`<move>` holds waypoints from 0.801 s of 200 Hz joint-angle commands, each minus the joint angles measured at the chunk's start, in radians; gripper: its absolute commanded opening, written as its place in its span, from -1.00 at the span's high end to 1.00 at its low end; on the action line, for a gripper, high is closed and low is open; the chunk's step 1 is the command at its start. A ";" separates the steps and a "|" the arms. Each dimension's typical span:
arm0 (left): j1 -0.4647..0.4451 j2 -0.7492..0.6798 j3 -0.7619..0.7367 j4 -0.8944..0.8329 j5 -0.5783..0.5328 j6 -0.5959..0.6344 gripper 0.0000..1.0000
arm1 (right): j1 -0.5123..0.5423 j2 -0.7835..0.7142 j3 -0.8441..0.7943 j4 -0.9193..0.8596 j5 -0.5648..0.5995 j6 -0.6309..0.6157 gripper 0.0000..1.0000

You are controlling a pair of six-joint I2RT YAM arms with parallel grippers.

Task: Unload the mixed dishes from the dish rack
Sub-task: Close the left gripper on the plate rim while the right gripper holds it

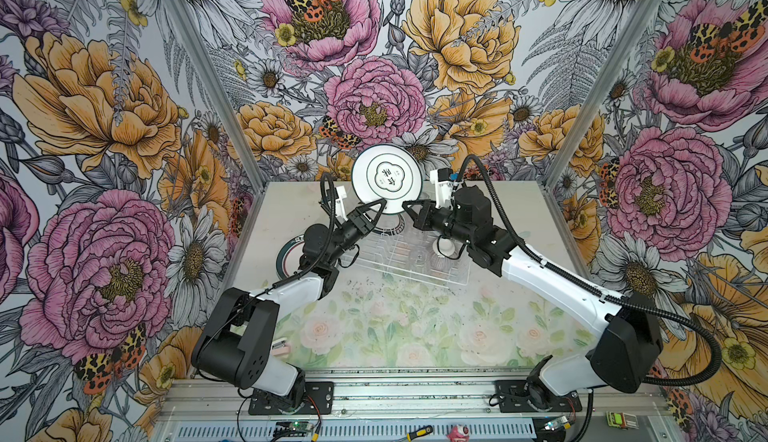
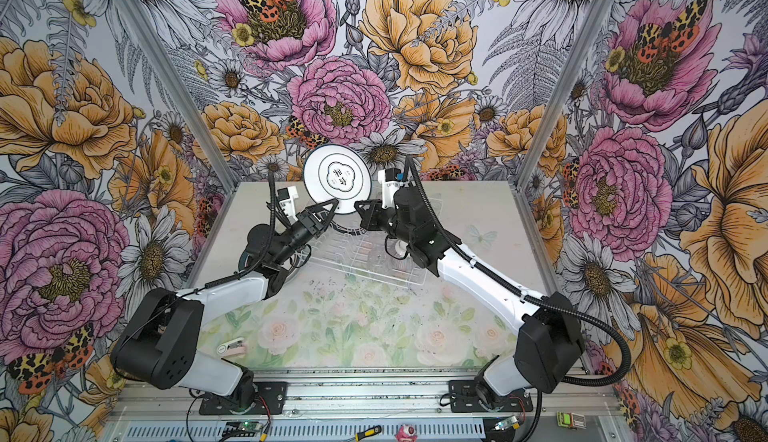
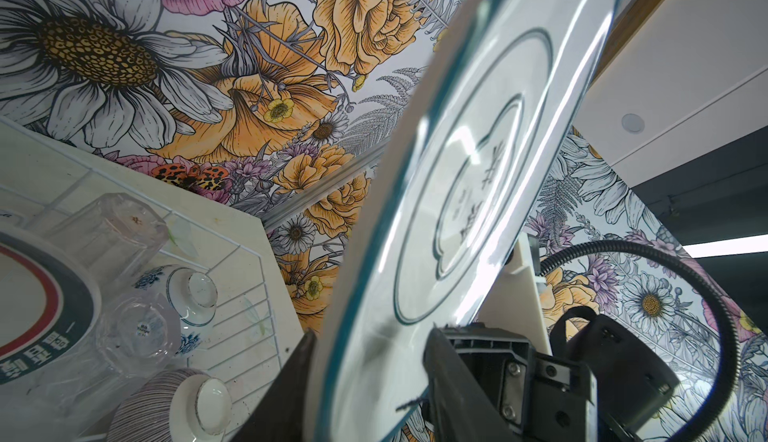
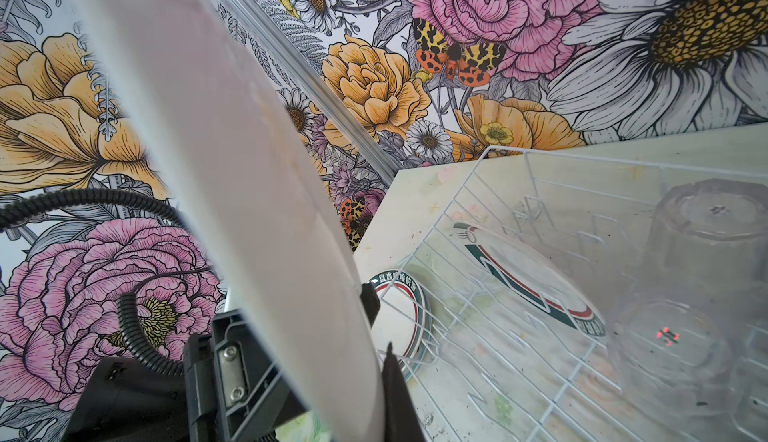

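Observation:
A round white plate (image 1: 386, 178) (image 2: 336, 178) with a dark rim hangs upright in the air above the far end of the dish rack (image 1: 395, 265) (image 2: 353, 261). My left gripper (image 1: 380, 205) (image 3: 370, 348) is part open around its lower left rim. My right gripper (image 1: 405, 205) (image 4: 353, 357) is shut on its lower right rim. In the rack lie another plate (image 4: 540, 286), upside-down clear tumblers (image 3: 112, 232) (image 4: 706, 228), a blue-patterned small bowl (image 3: 183, 290) and a grey-striped small bowl (image 3: 174, 406).
A plate with a red and green rim (image 1: 286, 253) (image 4: 399, 319) lies flat on the table left of the rack, under my left arm. A small pink and white object (image 1: 280, 346) sits near the front left. Flowered walls close in three sides.

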 commanded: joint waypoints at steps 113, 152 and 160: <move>0.009 -0.052 -0.038 0.033 -0.057 0.054 0.65 | 0.016 0.019 -0.015 0.112 -0.025 0.029 1.00; 0.008 -0.052 -0.038 0.039 -0.053 0.054 0.98 | 0.016 0.014 -0.024 0.126 -0.024 0.028 0.72; 0.008 -0.052 -0.038 0.039 -0.054 0.054 1.00 | 0.016 0.014 -0.029 0.135 -0.025 0.027 0.64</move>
